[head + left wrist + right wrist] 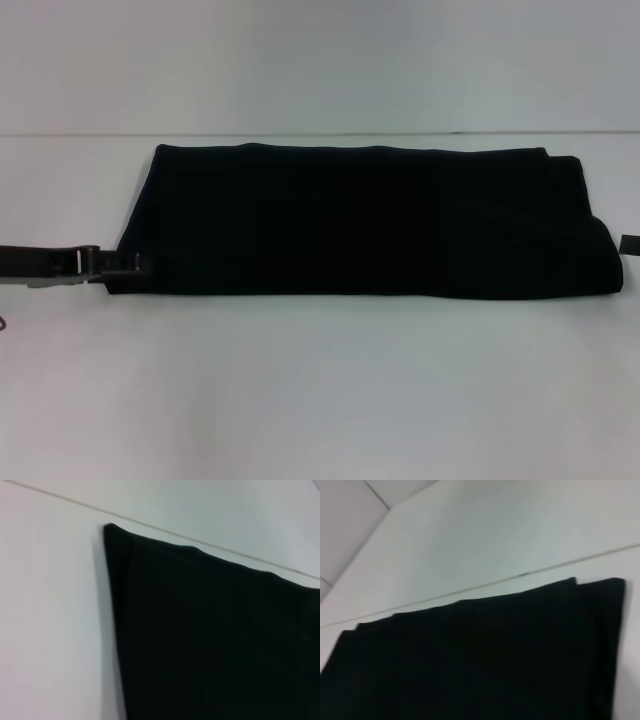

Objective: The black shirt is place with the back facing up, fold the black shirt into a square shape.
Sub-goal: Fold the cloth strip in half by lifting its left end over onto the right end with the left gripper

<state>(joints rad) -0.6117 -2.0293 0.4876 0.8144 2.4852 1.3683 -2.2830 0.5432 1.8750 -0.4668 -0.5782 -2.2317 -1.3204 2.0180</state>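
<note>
From the left, the slim black left gripper (pixel 148 264) reached the near left corner of the large black soft-cloth shirt (pixel 365 222); whether it gripped, I couldn't tell. The shirt lay folded into a long band across the white table (pixel 320 390). At its right end only a sliver of the right gripper (pixel 630 245) showed.

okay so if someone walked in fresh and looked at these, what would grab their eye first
The black shirt, folded into a long dark band, lies across the middle of the white table. Next, the left gripper, reaching in at the shirt's near left corner. The right gripper barely shows at the right edge.
</note>
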